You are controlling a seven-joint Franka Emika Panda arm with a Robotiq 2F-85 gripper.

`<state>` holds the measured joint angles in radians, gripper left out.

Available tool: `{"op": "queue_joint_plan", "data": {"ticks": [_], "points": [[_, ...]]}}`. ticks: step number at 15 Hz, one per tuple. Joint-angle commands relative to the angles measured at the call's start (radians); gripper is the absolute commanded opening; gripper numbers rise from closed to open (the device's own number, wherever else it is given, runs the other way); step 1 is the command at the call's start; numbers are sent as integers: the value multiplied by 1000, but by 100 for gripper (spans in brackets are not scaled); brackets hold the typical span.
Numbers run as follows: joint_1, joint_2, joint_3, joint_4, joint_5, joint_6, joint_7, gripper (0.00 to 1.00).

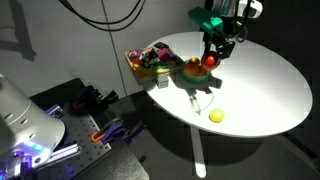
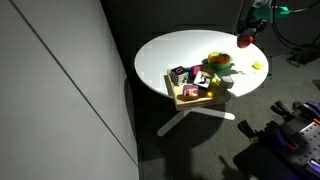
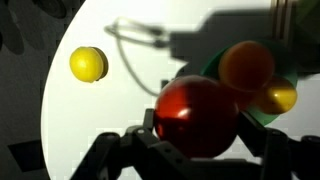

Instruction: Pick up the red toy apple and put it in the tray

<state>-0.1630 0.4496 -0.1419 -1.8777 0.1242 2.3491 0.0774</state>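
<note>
The red toy apple (image 3: 197, 115) sits between my gripper's (image 3: 205, 130) fingers, which are shut on it. In both exterior views the gripper (image 1: 212, 52) (image 2: 246, 36) holds the apple (image 1: 210, 61) (image 2: 245, 42) lifted above the white round table, over its far side next to the green bowl. The tan tray (image 1: 135, 62) (image 2: 183, 101) with dark and colourful toy blocks lies at the table's edge, beyond the bowl from the gripper.
A small green bowl (image 1: 190, 70) (image 2: 221, 72) with an orange fruit (image 3: 246, 65) stands between gripper and tray. A yellow ball (image 1: 216, 115) (image 2: 258, 65) (image 3: 88, 64) lies alone on the white table (image 1: 260, 90). Equipment with cables sits on the floor beside the table.
</note>
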Motion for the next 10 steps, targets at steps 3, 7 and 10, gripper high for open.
{"op": "queue_joint_plan", "data": {"ticks": [3,7,10], "points": [[49,-23,14,30,-47,-54,22,57],[82,-32,35,46,-55,-57,17,57],[101,-26,55,67,-52,-64,15,57]]}}
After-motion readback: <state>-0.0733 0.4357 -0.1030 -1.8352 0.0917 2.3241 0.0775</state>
